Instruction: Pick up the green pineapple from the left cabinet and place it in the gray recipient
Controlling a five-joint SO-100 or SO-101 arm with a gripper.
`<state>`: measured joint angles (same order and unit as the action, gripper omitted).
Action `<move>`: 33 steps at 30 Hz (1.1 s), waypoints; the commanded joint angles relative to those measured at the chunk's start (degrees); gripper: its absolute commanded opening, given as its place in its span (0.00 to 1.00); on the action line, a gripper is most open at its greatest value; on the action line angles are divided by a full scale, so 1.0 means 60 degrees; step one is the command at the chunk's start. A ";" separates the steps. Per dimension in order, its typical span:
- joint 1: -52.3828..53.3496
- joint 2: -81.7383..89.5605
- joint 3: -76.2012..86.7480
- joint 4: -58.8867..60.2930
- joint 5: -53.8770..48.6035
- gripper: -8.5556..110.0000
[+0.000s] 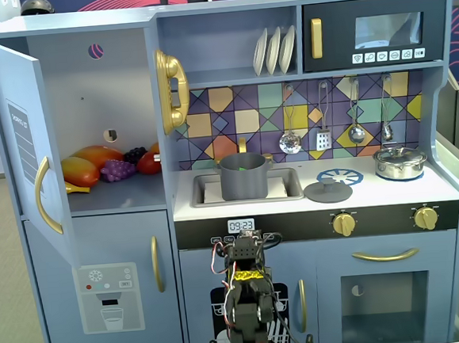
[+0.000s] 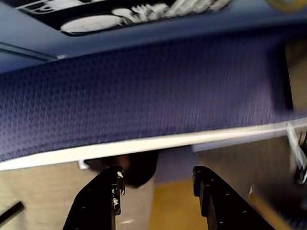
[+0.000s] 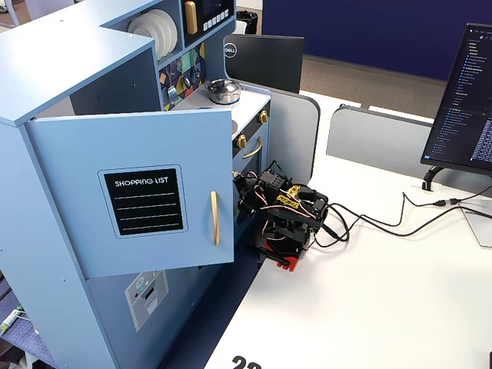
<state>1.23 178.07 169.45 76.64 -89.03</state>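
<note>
The left cabinet (image 1: 97,102) stands open, its blue door (image 1: 22,148) swung out; the door also shows in a fixed view (image 3: 138,192). No green pineapple shows among the fruit on its shelf. The gray recipient (image 1: 243,182) stands in the sink. A small patch of bright green (image 1: 243,168) shows just inside its rim, its shape hidden. My arm (image 1: 247,297) is folded low in front of the kitchen, on the white table (image 3: 384,292). In the wrist view my gripper (image 2: 156,184) is open and empty, over the table edge and blue carpet.
An orange-yellow mango (image 1: 93,160) and purple grapes (image 1: 118,170) lie in the cabinet. A flat gray lid (image 1: 328,191) and a silver lidded pot (image 1: 400,162) sit on the counter. A black microwave (image 1: 374,33) is up right. A monitor (image 3: 461,92) and cables (image 3: 384,219) are on the table.
</note>
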 commanded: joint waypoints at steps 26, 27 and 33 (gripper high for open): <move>-0.0308 0.0674 0.0410 0.1846 0.0132 0.15; -0.0308 0.0674 0.0410 0.1846 0.0132 0.15; -0.0308 0.0674 0.0410 0.1846 0.0132 0.15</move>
<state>0.18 182.29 170.60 78.22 -89.65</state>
